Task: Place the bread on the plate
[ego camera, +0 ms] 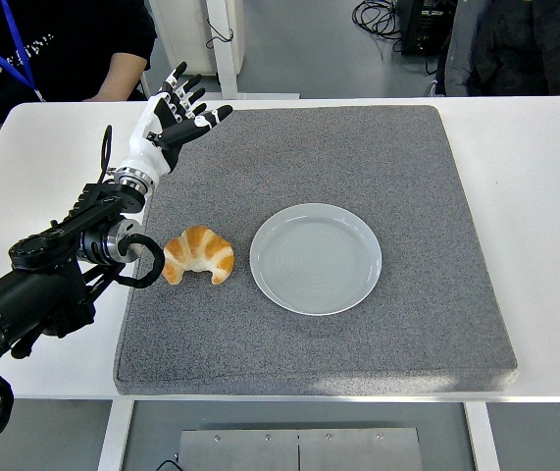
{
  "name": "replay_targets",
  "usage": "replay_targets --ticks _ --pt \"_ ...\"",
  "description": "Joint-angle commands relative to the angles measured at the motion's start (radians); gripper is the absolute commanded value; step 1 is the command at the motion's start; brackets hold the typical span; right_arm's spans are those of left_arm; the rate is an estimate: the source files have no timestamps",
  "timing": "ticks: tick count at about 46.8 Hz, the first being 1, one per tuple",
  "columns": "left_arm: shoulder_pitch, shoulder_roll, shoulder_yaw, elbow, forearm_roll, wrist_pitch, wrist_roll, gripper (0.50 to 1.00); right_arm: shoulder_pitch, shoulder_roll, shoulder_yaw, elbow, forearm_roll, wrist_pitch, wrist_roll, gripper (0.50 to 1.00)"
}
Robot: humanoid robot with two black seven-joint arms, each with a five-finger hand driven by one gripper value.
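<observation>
Resting on the coarse grey mat (358,157), a curved golden croissant (199,254) sits beside the smooth round plate (316,258); the left hand (177,113) hovers open-fingered, empty.

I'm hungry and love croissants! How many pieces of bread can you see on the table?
1. The golden-brown curved croissant lies on the grey mat, just left of the empty round pale-blue plate. Nothing seems hidden.

No legible text, label, brand, number or sign. Pale print on the black shirt (25,61) of the person at top left is too blurred to read.
</observation>
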Motion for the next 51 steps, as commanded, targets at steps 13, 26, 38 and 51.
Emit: replay_targets --ticks 13,26,38,51 --pt "0.000 0.001 -0.001 0.000 0.000 0.000 0.000 0.969 0.001 0.000 0.000 0.001 0.000 0.000 0.000 1.000" --pt "0.000 0.000 -0.001 -0.003 0.000 -0.003 -0.002 0.971 0.000 0.000 -0.002 0.000 -0.001 0.000 0.000 1.000" --pt "0.000 0.001 -0.002 -0.003 -0.002 -0.057 -0.002 0.969 0.001 0.000 -0.002 0.000 -0.001 0.000 0.000 1.000" --pt "0.000 0.001 -0.001 -0.003 -0.003 -0.057 -0.002 0.971 -0.001 0.000 -0.002 0.000 0.000 0.000 0.000 1.000"
